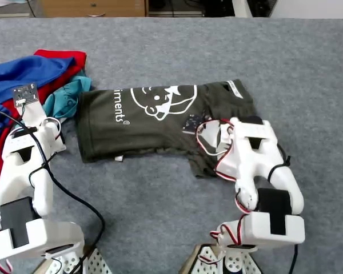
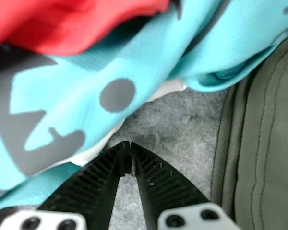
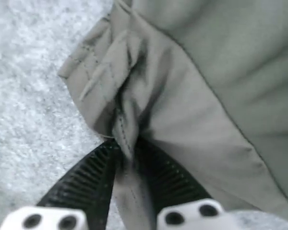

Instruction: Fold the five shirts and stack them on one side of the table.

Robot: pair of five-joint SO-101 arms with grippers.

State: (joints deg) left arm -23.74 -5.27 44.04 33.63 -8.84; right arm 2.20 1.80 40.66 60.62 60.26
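A dark olive shirt (image 1: 154, 117) with a white print lies partly folded across the middle of the grey table. My right gripper (image 3: 127, 152) is shut on a bunched fold of the olive shirt (image 3: 182, 96) near its sleeve, at the shirt's near right part (image 1: 208, 151). My left gripper (image 2: 129, 153) is shut with nothing between its fingers, low over the table beside the teal shirt (image 2: 86, 86) and close to the olive shirt's edge (image 2: 264, 143). The teal shirt (image 1: 66, 97) lies crumpled against the olive one, with a red shirt (image 1: 60, 60) and a blue shirt (image 1: 23, 74) heaped behind it.
The heap of crumpled shirts takes up the far left of the table. Bare grey felt (image 1: 160, 205) stretches along the near side between the two arm bases and across the far right. A wooden cabinet (image 1: 91, 8) stands beyond the table's far edge.
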